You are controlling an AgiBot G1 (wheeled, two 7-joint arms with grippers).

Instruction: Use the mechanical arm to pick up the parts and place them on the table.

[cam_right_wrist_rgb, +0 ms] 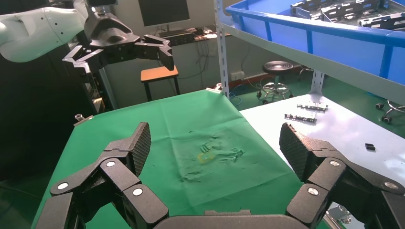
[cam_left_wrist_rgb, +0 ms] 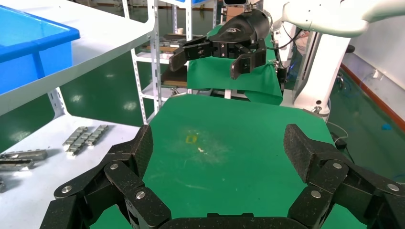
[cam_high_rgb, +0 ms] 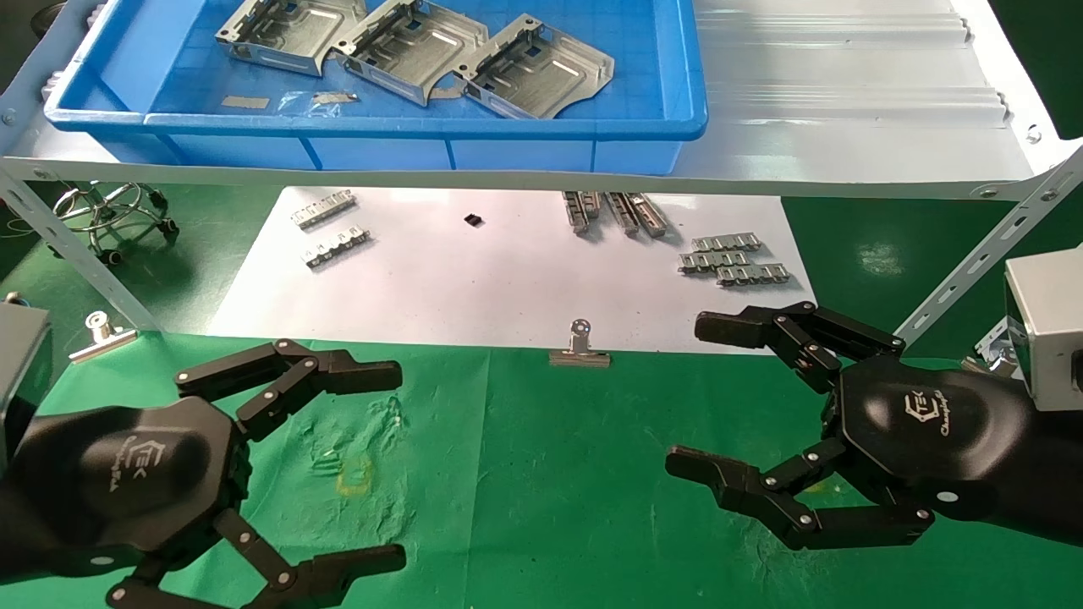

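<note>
Three silver-grey stamped metal parts lie side by side in the blue tray on the white shelf, at the back of the head view. The green cloth table fills the front, with a yellowish mark left of centre. My left gripper is open and empty above the table's left part; another yellowish mark shows between its fingers in the left wrist view. My right gripper is open and empty above the table's right part. Both hands are at about the tray's height.
Small toothed metal strips lie on the white sheet behind the cloth. A binder clip holds the cloth's far edge; another clip is at the left. The shelf's angled legs stand at both sides.
</note>
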